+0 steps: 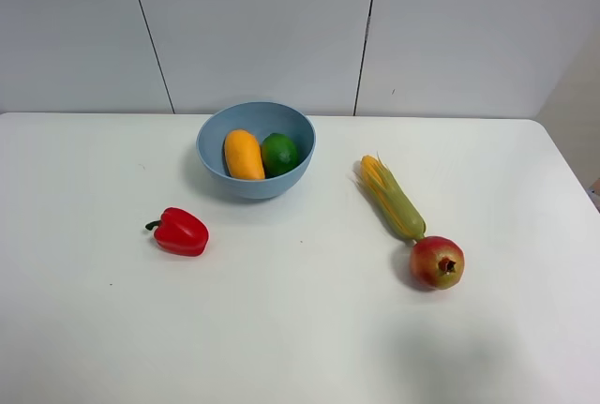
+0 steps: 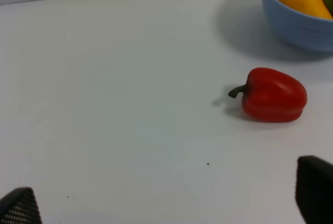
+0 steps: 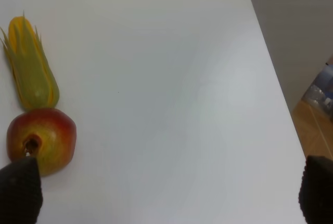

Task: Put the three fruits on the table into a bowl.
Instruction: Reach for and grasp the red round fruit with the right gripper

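Right end effector (image 3: 167, 195) spread wide, nothing held. Pomegranate (image 3: 41, 138) on worktop (image 1: 300, 329) well below its fingertips (image 3: 18, 193), butted against corn ear (image 3: 32, 70). Left end effector (image 2: 167, 200) also spread, empty, red pepper (image 2: 273, 95) near it. Mango (image 1: 244, 155) and lime (image 1: 279, 153) lie together inside blue bowl (image 1: 255, 185), well apart from pomegranate.

Bright even light, soft shadow beside bowl (image 1: 253, 187), wrist views slightly blurred
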Available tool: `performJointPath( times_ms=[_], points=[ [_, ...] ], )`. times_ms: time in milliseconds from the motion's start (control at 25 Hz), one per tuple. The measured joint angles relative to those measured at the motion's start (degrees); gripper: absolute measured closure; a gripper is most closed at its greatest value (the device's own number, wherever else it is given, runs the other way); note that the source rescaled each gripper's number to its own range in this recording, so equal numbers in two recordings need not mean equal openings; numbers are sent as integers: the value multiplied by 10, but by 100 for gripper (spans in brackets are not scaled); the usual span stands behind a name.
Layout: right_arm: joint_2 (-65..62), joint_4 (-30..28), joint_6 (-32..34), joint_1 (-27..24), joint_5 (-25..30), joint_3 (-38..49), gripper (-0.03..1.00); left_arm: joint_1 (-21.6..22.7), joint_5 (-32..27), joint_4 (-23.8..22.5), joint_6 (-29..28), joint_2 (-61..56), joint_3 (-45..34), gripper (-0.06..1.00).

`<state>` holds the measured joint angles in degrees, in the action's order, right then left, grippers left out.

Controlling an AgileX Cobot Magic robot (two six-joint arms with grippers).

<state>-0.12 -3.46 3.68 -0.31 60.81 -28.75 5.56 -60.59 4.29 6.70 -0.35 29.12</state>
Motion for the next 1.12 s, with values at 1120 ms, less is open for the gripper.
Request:
performJointPath(
  times_ms=[1120],
  points=[
    [0, 0, 0, 0, 0, 0, -3, 0, 0, 0, 0, 0, 0, -4]
  ],
)
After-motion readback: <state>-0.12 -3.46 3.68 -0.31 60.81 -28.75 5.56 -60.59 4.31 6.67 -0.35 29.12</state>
